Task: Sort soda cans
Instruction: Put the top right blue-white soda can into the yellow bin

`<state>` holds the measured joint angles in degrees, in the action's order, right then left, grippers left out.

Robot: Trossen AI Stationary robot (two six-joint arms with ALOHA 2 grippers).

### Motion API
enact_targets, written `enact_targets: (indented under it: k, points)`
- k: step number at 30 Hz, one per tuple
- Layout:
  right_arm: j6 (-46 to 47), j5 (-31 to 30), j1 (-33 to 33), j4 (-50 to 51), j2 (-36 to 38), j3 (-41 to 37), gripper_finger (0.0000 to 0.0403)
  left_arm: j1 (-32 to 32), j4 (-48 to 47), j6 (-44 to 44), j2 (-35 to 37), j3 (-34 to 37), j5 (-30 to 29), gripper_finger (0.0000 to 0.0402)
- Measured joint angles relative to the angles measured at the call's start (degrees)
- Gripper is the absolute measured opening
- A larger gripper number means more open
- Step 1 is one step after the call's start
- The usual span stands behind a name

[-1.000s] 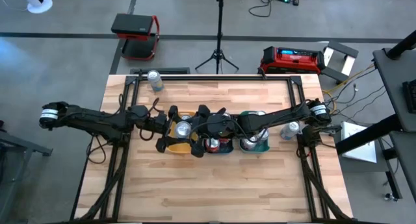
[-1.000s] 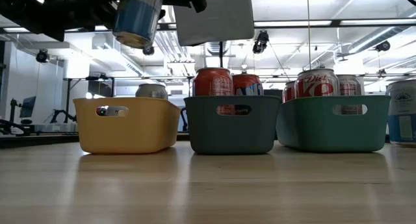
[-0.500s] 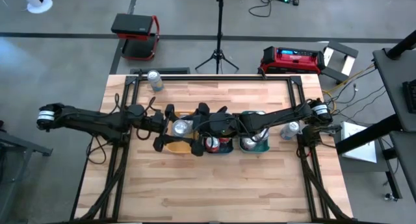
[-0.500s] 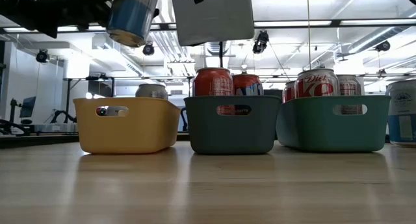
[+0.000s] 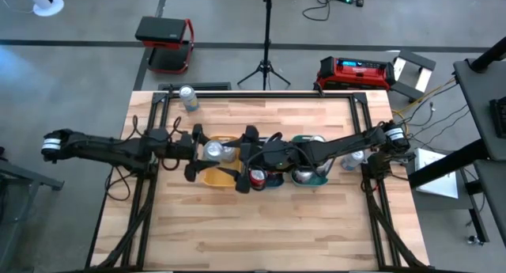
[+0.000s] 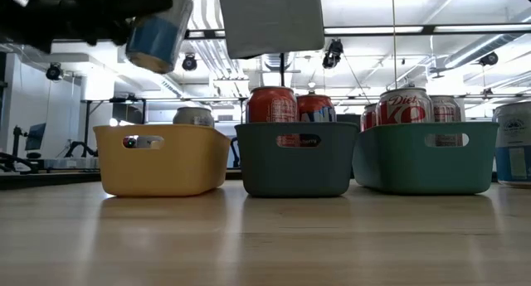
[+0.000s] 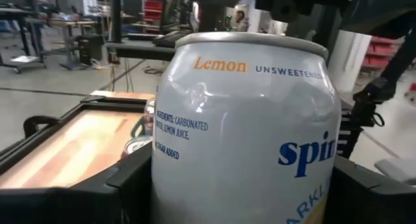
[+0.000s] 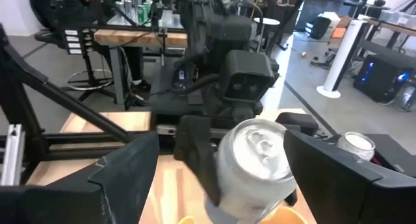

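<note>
From the low view, nearest the near edge of the table, 3 trays stand in a row so each kind of can has its own place: a yellow tray on the left with 1 silver-topped can showing above its rim, a dark tray in the middle with red cans, and a green tray on the right with more red-and-silver cans. Above the yellow tray the left claw grips a white lemon can, tilted, lifted clear of the rim, likely so it can go down among its like. The right claw hangs over the middle tray with its fingers spread and nothing between them, facing the held can. Farther off, a lone can stands upright at the table's far left corner, and another rests at the right edge, both seemingly unsorted.
</note>
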<state>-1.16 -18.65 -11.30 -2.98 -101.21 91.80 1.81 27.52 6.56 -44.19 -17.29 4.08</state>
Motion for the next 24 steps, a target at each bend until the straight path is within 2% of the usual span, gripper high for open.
enact_targets:
  k: [3,8,10,13,18,24]
  points:
    - [0.1,0.0,-0.5,0.0,0.0,-0.6,0.0319,-1.0,9.0,2.1,0.9,6.2,-3.7,0.0281]
    - [1.1,0.0,-0.5,-0.2,-0.1,-1.5,0.0310,-2.7,25.7,2.4,-1.5,16.7,-13.4,0.0281]
    - [1.1,0.0,-0.4,-0.6,-0.1,-1.8,0.0307,-3.1,23.5,1.8,-2.6,15.9,-15.4,0.0281]
    - [1.1,0.0,-0.1,-1.0,-0.1,-2.0,0.0303,-3.7,20.9,0.8,-6.5,13.6,-15.3,0.0281]
    - [1.1,-0.4,0.1,-1.6,-0.2,-2.1,0.0295,-3.7,23.8,-0.5,-10.7,12.0,-15.6,0.0281]
    - [1.1,-0.4,0.1,-1.4,-0.2,-3.4,0.0287,-4.7,25.0,2.3,-14.4,12.3,-15.7,0.0281]
